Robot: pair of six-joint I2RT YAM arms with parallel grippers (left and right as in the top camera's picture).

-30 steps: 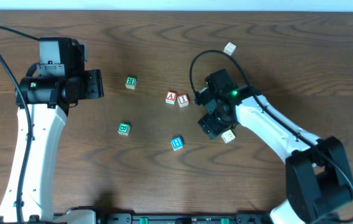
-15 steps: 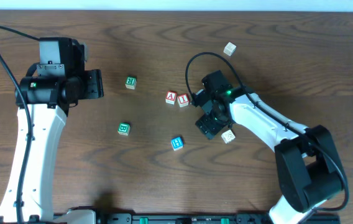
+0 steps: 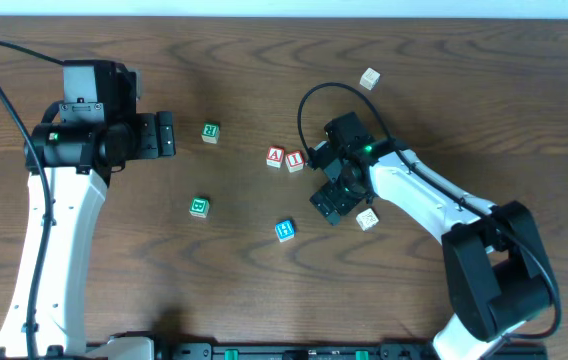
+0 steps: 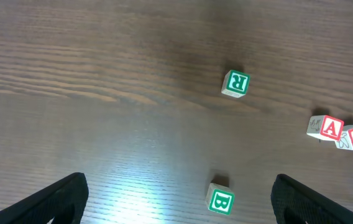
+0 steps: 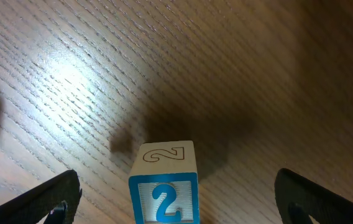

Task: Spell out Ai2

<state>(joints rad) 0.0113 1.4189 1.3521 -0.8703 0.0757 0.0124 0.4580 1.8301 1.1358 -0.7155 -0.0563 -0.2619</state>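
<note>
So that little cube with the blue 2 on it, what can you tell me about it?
The cube looks like painted wood: a pale body, the top face framed in blue with a bold blue 2, one side showing a thin outlined 2. It stands flat and upright on the brown wood-grain table. Nothing touches it; the right tool is open beside it, fingers clear of it. It sits apart from the red A block and I block.

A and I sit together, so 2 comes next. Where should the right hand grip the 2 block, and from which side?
Grip the 2 block by two opposite side faces, coming down from above. It is a cube flat on the table with bare wood both sides, and the open right hand frames it roughly centred, so little turning seems needed.
</note>
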